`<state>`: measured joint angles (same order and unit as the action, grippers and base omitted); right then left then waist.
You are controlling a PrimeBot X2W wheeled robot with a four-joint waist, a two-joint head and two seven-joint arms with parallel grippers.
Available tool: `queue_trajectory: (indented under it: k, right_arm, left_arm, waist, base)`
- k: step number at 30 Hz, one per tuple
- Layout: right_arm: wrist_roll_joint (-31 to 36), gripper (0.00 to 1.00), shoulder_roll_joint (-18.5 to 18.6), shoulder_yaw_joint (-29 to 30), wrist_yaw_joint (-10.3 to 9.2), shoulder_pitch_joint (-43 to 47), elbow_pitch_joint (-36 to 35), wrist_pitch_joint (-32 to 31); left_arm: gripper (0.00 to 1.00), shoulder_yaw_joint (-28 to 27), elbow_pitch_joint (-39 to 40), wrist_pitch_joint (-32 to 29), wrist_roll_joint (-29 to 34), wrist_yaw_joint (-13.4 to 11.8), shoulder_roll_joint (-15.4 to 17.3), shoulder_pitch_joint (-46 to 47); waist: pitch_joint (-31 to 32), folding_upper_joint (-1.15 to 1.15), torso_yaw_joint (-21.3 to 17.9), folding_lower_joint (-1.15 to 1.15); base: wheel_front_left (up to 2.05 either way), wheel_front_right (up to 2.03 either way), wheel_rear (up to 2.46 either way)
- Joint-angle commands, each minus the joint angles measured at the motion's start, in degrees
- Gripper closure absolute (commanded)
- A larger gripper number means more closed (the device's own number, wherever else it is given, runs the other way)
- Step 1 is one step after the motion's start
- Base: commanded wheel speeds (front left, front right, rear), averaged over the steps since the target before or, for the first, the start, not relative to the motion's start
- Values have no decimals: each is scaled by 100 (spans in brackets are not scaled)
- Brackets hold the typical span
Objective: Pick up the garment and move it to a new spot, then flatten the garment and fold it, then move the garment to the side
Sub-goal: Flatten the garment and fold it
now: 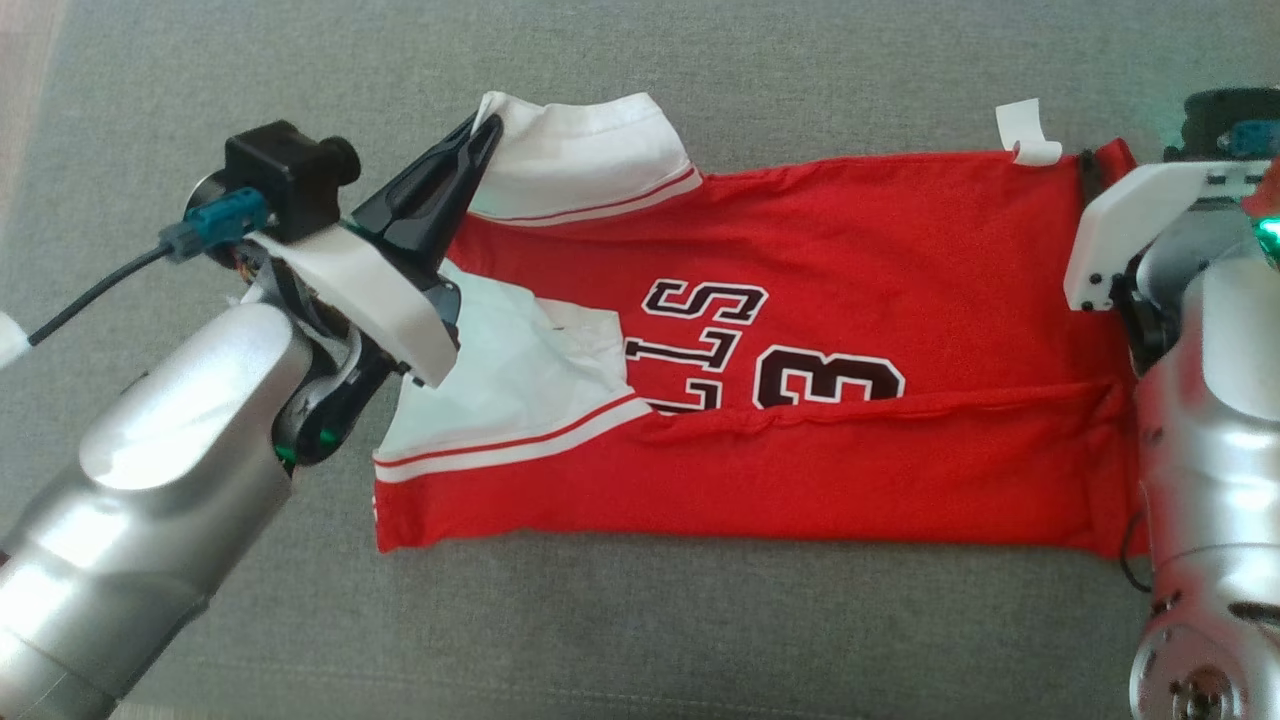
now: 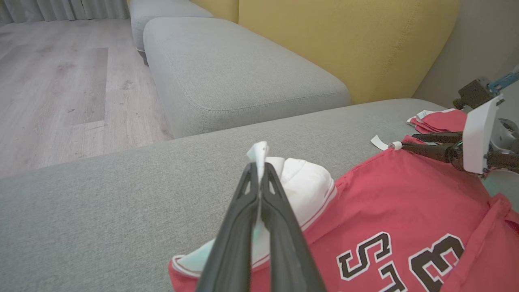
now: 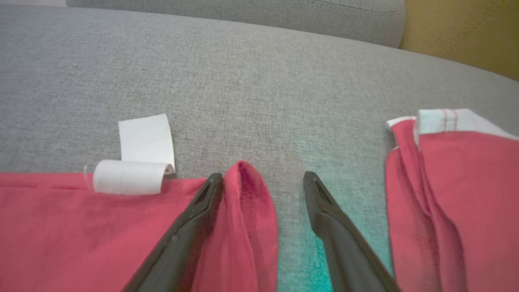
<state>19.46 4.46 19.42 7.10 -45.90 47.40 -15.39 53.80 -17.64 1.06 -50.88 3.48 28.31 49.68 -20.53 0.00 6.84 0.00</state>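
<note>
The garment [image 1: 800, 250], a red jersey with white sleeves and dark lettering, lies spread flat across the middle of the grey sofa cushion [image 1: 700, 620]. Its sleeve end points to the robot's left and its hem to the right, and the near long side is folded over.

The left end effector [image 1: 483, 135] is closed tight on the far white sleeve [image 1: 580, 150]. A tuft of white cloth sticks out past its tips [image 2: 258, 166], lifted slightly above the cushion.

The right end effector [image 3: 262, 178] is at the hem's far corner with its jaws wide apart. A raised fold of red cloth stands between the fingers, against one of them, not pinched. A curled white label [image 3: 142, 162] lies just beside it. A second red garment [image 3: 454, 182] lies nearby, apart from the hem.
</note>
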Motion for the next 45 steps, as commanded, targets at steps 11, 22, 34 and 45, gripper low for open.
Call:
queue_trajectory:
  k: [11,22,34,45]
  right_arm:
    - [25,100,2,-350,39,-566,582,672]
    - [-1274,100,-73,-1273,39,-1364,850,1684]
    - [-2592,100,38,-2119,39,-1478,867,2232]
    - [-3652,100,491,-2838,39,-820,813,2084]
  left_arm:
    - [100,-258,-195,126,297,-175,506,375]
    - [100,-530,-1442,365,541,-125,570,1390]
    - [100,-671,-2958,1238,903,-106,74,2328]
    - [100,-233,-3432,1330,942,283,-222,1614]
  waist:
    - [124,0,-178,0]
    - [-55,0,-588,0]
    - [-137,0,-774,0]
    - [364,0,-449,0]
  base:
    - [0,0,0]
    - [0,0,0]
    - [0,0,0]
    - [0,0,0]
